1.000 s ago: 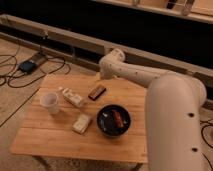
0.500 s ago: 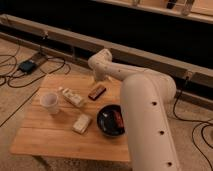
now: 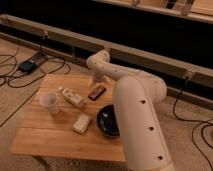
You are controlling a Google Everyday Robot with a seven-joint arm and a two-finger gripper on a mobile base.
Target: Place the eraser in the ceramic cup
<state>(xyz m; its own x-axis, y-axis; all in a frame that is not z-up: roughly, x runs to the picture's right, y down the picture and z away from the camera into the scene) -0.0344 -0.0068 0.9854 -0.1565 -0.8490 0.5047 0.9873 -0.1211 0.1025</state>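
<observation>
Wooden table (image 3: 40,140) carries all the work items. The gripper (image 3: 94,80) sits at the down-turned end of the white arm (image 3: 135,100), low over the far half of the table. It is open and has hold of nothing.

Positions, taken from the gripper:

1. Eraser (image 3: 97,91): directly on the gripper's near side, very close. It lies flat on the table with its long axis on a diagonal. It does not touch the gripper.
2. Cup (image 3: 49,101): well apart from the gripper, toward the view's left and nearer the camera. It stands upright with its mouth up, close to the table's left edge.
3. White bar (image 3: 71,96): between the gripper and the cup, just left of the eraser and apart from it, lying flat on a diagonal.
4. Cream block (image 3: 82,123): nearer the camera than the gripper and slightly left, beyond the white bar.
5. Black bowl (image 3: 107,121): nearer the camera than the gripper and slightly right, just beside the cream block. The thick section of the arm covers its right part.

Floor cables (image 3: 15,75) run far to the gripper's left, off the table.
</observation>
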